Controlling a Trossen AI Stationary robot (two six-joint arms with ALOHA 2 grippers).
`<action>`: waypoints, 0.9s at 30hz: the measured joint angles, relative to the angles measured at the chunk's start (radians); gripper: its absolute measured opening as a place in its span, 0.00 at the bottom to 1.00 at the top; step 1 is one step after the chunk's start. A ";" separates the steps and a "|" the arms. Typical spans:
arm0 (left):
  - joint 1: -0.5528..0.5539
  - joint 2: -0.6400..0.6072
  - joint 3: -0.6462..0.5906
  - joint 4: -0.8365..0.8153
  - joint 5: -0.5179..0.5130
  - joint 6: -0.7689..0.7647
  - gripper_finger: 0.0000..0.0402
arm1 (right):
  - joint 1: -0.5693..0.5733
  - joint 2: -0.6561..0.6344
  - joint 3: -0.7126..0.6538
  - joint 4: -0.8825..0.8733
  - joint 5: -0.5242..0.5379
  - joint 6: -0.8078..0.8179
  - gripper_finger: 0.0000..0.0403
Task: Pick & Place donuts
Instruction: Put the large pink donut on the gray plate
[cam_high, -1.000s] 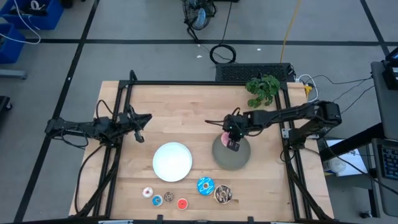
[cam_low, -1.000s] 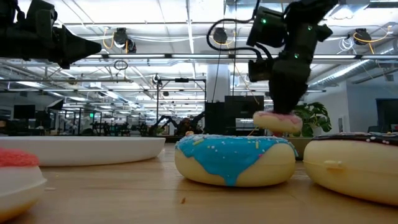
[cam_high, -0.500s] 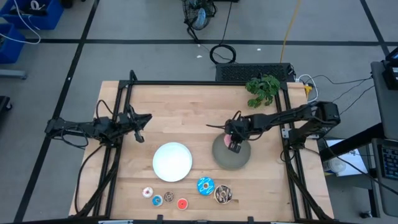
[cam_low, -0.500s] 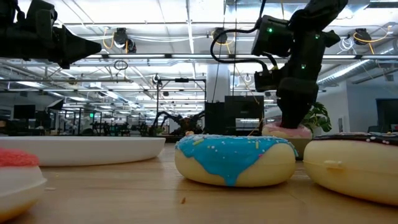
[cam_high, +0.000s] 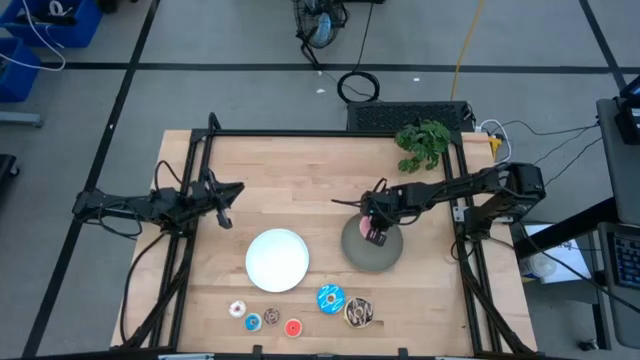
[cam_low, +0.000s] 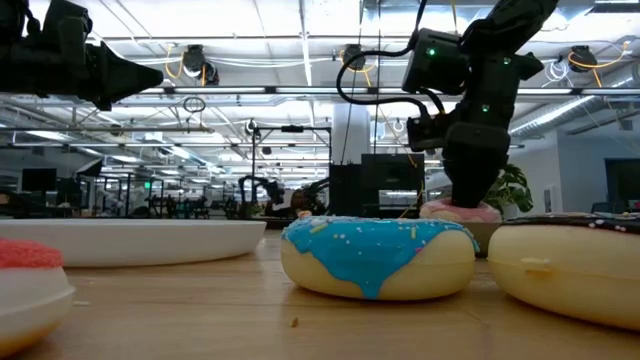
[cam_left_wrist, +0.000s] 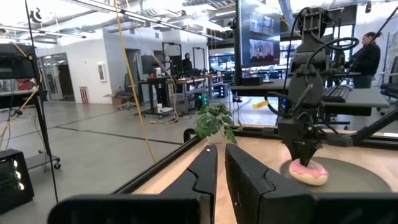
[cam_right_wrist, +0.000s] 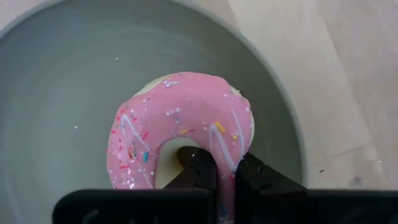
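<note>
The right hand (cam_right_wrist: 225, 171) is pinched shut on the rim of the pink donut (cam_right_wrist: 180, 127), one finger through its hole, so it can be lowered flat onto the grey plate (cam_high: 372, 245) right of centre in the high view. The left hand (cam_high: 226, 205) is held closed and empty at centre left. The remaining donuts (cam_high: 331, 298) are lined up along the desk's (cam_high: 300, 180) lower edge, below the white plate (cam_high: 277, 260)
</note>
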 joint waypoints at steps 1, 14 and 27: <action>0.000 0.000 0.000 0.000 -0.003 -0.007 0.09 | -0.002 0.000 0.000 0.000 -0.004 0.000 0.02; 0.000 0.000 0.000 0.002 -0.011 -0.011 0.09 | -0.001 0.055 0.002 -0.002 -0.006 -0.011 0.06; 0.000 0.000 0.000 0.002 -0.011 -0.011 0.09 | -0.001 0.025 0.005 0.001 -0.003 -0.029 0.35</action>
